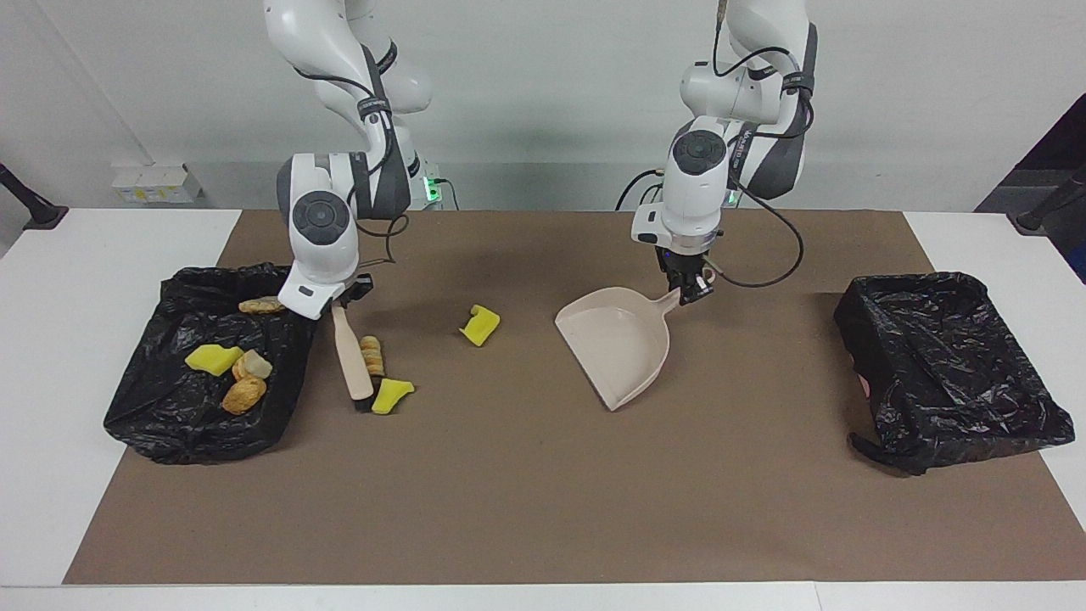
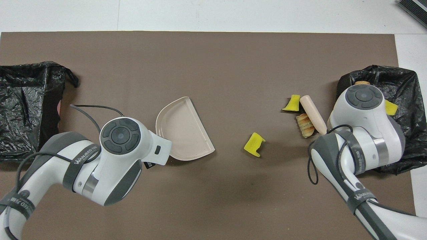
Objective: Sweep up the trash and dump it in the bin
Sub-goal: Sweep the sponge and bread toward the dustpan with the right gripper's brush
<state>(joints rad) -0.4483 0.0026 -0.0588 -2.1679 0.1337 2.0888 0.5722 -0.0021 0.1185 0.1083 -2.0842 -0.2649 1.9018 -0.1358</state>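
Observation:
My right gripper (image 1: 344,299) is shut on the top of a wooden-handled brush (image 1: 352,356), whose dark bristles touch the mat. A bread-like piece (image 1: 371,355) and a yellow chunk (image 1: 392,395) lie against the brush; they also show in the overhead view, the bread (image 2: 304,125) and the chunk (image 2: 292,102). Another yellow chunk (image 1: 480,325) lies alone between brush and dustpan. My left gripper (image 1: 691,288) is shut on the handle of the beige dustpan (image 1: 615,344), which is empty and tilted with its lip on the mat.
A black-lined bin (image 1: 144,407) at the right arm's end holds a yellow chunk (image 1: 214,359) and several bread-like pieces (image 1: 244,395). Another black-lined bin (image 1: 946,365) stands at the left arm's end. A brown mat (image 1: 543,492) covers the table.

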